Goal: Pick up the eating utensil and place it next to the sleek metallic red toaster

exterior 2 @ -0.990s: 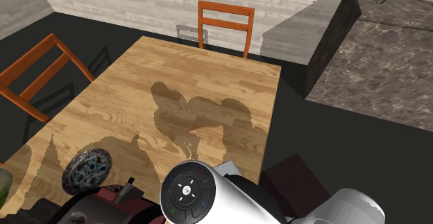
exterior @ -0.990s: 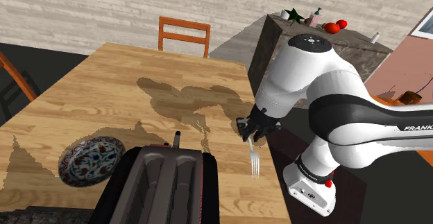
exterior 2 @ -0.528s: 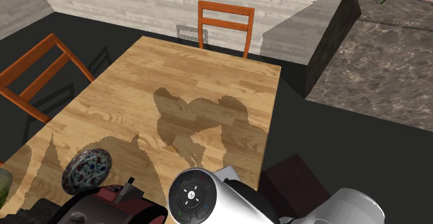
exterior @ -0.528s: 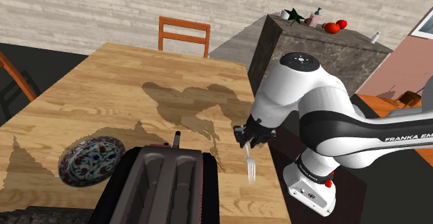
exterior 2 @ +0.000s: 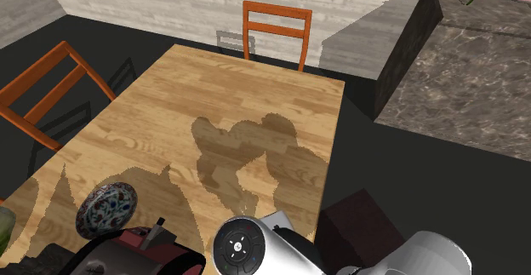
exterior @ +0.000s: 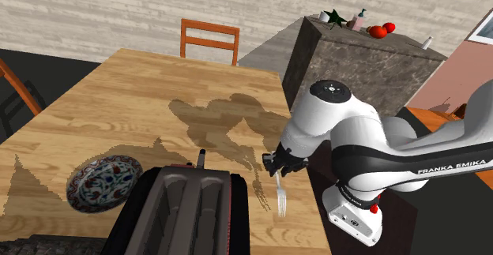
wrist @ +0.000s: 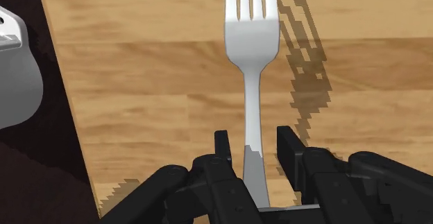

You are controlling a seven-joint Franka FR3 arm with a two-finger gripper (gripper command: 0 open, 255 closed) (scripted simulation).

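The gripper (exterior: pixel 276 166) hangs over the near right edge of the wooden desk (exterior: pixel 118 95), its fingers (wrist: pixel 286 146) pinching the handle of a silver fork (exterior: pixel 281 200), tines down, just right of the dark-topped toaster (exterior: pixel 190 214). The pick-up looks done; lowering and releasing the fork beside the toaster remain.
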